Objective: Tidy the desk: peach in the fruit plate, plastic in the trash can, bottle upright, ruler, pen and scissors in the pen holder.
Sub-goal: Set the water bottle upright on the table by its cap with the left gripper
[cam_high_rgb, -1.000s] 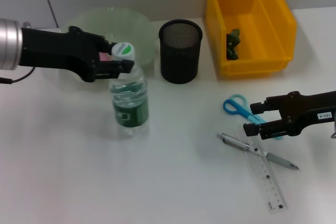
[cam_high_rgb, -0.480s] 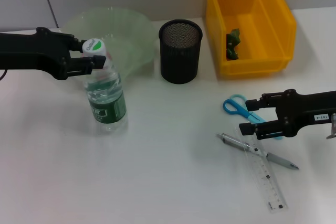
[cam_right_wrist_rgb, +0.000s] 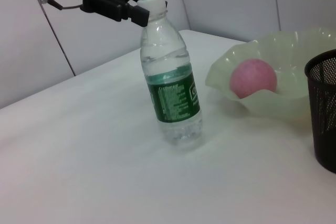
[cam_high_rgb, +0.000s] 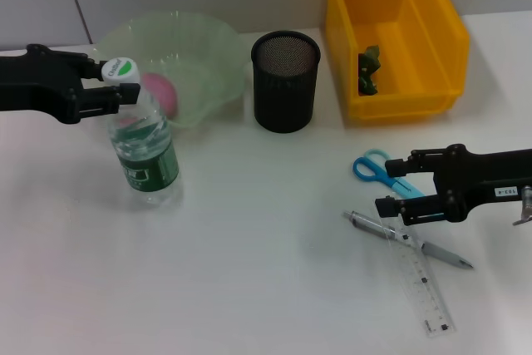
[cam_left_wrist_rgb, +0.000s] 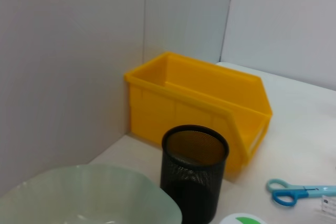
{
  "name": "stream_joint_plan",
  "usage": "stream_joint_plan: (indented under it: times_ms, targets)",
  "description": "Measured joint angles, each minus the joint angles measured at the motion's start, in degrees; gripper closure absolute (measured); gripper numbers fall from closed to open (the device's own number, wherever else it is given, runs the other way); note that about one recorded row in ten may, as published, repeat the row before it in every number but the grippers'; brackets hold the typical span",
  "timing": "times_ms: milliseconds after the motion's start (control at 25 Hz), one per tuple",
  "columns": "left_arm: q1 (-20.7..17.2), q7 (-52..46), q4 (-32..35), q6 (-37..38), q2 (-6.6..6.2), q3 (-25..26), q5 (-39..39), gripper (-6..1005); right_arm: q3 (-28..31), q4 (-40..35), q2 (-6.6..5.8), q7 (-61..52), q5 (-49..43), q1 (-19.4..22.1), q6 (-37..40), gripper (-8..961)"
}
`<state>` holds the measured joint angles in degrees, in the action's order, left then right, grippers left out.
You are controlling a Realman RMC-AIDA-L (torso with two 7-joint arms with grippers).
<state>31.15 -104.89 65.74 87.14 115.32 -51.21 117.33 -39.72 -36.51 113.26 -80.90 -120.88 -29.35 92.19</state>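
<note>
**A:** Head view: at the left of the frame, the left gripper point(cam_high_rgb: 116, 93) is clamped on the cap of the bottle point(cam_high_rgb: 143, 149), which stands upright on the white desk point(cam_high_rgb: 249, 272). Behind it, the peach point(cam_high_rgb: 158, 91) sits in the fruit plate point(cam_high_rgb: 208, 56).

**B:** And the right side?

**A:** The right gripper point(cam_high_rgb: 397, 184) hovers at lower right, fingers parted, holding nothing, just over the scissors point(cam_high_rgb: 376, 169). The pen point(cam_high_rgb: 409, 239) lies crossed over the ruler point(cam_high_rgb: 422, 284); the pen holder point(cam_high_rgb: 285, 81) stands upper centre, and the plastic point(cam_high_rgb: 369, 69) lies in the yellow trash can point(cam_high_rgb: 432, 39).

**B:** Left wrist view?

**A:** Pen holder point(cam_left_wrist_rgb: 195, 172), trash can point(cam_left_wrist_rgb: 197, 103) and scissors point(cam_left_wrist_rgb: 294, 192) before a pale panelled wall point(cam_left_wrist_rgb: 68, 66) (the gripper's own fingers are out of shot).

**B:** Right wrist view?

**A:** The left gripper point(cam_right_wrist_rgb: 137, 8) pinches the bottle point(cam_right_wrist_rgb: 172, 85) at top; peach point(cam_right_wrist_rgb: 254, 78) at right.

**B:** How to finish this step well?

**A:** Likely, confirm the base sits flat, then open straight outward without nudging the cap; the smooth desk gives a light bottle little grip.
</note>
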Motion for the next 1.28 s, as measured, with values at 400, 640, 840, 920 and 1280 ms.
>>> stream_joint_plan:
  times_ms: [400, 640, 840, 920, 1280]
  targets:
    - [-1.0, 2.27, -0.07, -0.29, -0.15, 2.0, 0.01, 548, 0.0, 0.05, 0.27, 0.56, 0.12, 0.17, 0.0, 177]
    - [-1.77, 4.15, 0.06, -0.92, -0.18, 2.47, -0.12, 547, 0.0, 0.05, 0.29, 0.57, 0.13, 0.18, 0.0, 177]
    - [-2.06, 5.37, 0.19, -0.99, -0.05, 3.21, -0.17, 547, 0.05, 0.04, 0.29, 0.57, 0.13, 0.25, 0.0, 177]
    - [-2.25, 6.16, 0.23, -1.34, 0.05, 3.35, -0.18, 547, 0.07, 0.04, 0.29, 0.57, 0.13, 0.28, 0.0, 177]
    - [-2.55, 7.87, -0.03, -2.7, 0.18, 3.36, -0.19, 546, 0.09, 0.04, 0.29, 0.45, 0.13, 0.22, 0.0, 177]
